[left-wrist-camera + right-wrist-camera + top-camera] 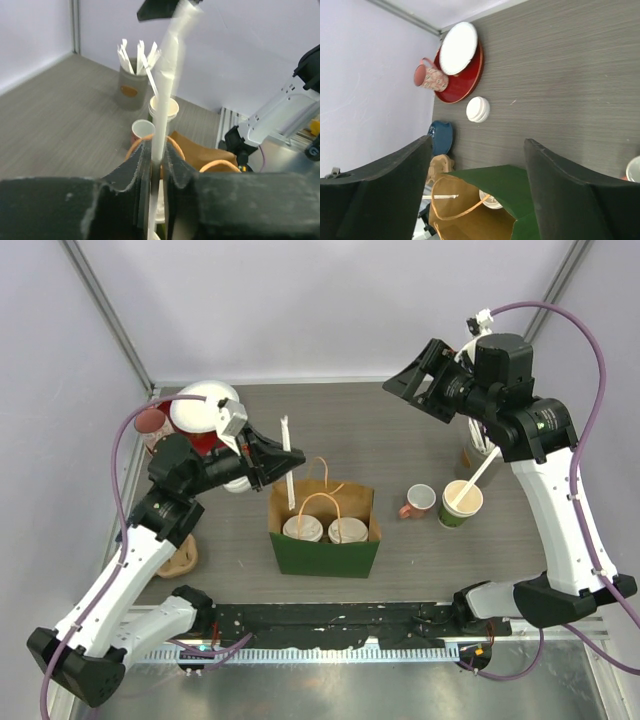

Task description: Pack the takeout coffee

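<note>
Two green takeout cups with white lids (pixel 302 529) (pixel 348 531) stand side by side inside an open green paper bag (pixel 325 555) at the table's middle. One lid (pixel 490 200) shows in the right wrist view, inside the bag (pixel 520 182). My left gripper (pixel 268 462) is shut on a white wrapped straw (pixel 288 455) and holds it upright over the bag's back left corner. In the left wrist view the straw (pixel 167 75) stands between the closed fingers (pixel 140 165). My right gripper (pixel 415 390) is open and empty, raised at the back right; its jaws stand wide apart in its own view.
A lidless green cup (pixel 461 503) with a straw and a small pink-handled mug (pixel 420 501) stand right of the bag. A straw holder (pixel 132 87) is behind them. At the back left are a red plate (pixel 465 75), a white plate (pixel 457 47), a patterned mug (pixel 430 77) and stacked lids (pixel 478 109).
</note>
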Tool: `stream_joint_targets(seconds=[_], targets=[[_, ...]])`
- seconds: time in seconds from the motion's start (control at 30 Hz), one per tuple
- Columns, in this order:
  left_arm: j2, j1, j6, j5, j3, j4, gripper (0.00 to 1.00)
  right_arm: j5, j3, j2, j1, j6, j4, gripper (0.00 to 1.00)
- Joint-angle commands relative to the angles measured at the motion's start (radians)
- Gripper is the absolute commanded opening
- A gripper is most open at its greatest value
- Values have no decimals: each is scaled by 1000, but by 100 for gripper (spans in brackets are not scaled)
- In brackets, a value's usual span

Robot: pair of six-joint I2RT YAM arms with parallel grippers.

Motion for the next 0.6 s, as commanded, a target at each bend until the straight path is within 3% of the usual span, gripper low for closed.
stream_joint_targets(seconds=[0.0, 0.17, 0.3, 0.43, 0.47, 0.57], targets=[[-21, 1, 79, 78, -16, -37, 21, 163, 53, -5, 0, -15, -85, 83], [-38, 2, 88, 68, -13, -76, 48, 418, 132, 41, -3, 23, -286, 87], [-27, 1, 82, 57, 33, -88, 56, 530, 157, 71, -32, 95, -451, 88], [-16, 2, 77, 20, 89, -143, 58, 633, 148, 110, -78, 147, -591, 64], [-15, 2, 82, -3, 102, -174, 59, 638, 127, 107, -115, 149, -590, 55], [3, 2, 128, -69, 176, -267, 60, 661, 23, 87, -184, 173, -546, 39]])
